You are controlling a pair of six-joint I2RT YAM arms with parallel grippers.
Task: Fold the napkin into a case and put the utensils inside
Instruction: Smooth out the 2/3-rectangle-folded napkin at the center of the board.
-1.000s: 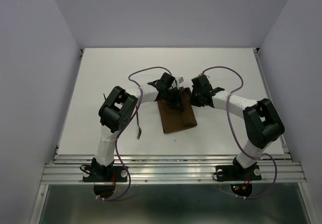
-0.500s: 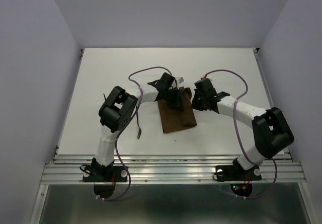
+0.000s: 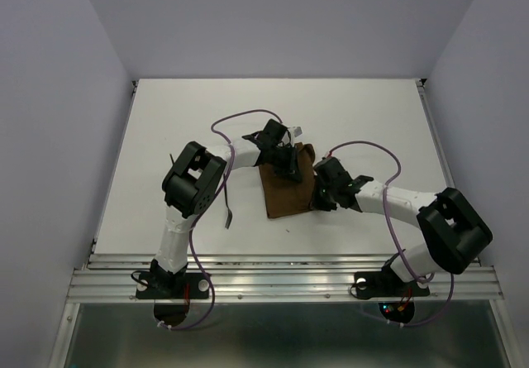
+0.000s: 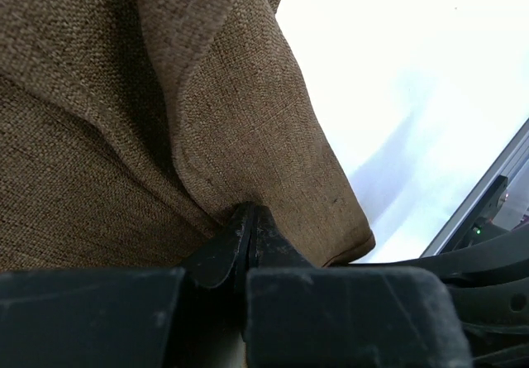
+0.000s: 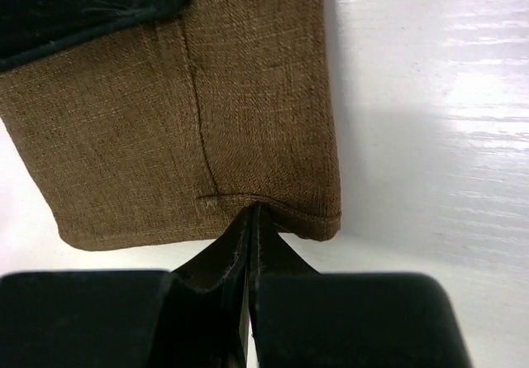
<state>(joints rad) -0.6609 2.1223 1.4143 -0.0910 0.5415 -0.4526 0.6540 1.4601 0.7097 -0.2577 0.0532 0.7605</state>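
Top external view: the napkin (image 3: 288, 188) lies folded on the tabletop (image 3: 372, 120). Left end effector (image 4: 248, 215) pinches its raised fold; right end effector (image 5: 252, 211), tips together, touches its hem. Probably best to draw evenly and keep the edges aligned.

A white bench (image 3: 165, 136) fills the middle of the top view. Plain pale lavender walls close it in: a left wall (image 3: 50, 95), a back wall (image 3: 281, 21) and a right wall (image 3: 496, 70). Ribbed aluminium rails (image 3: 281, 273) run along its near edge, above a dark glossy panel (image 3: 281, 335). The light is soft and even.
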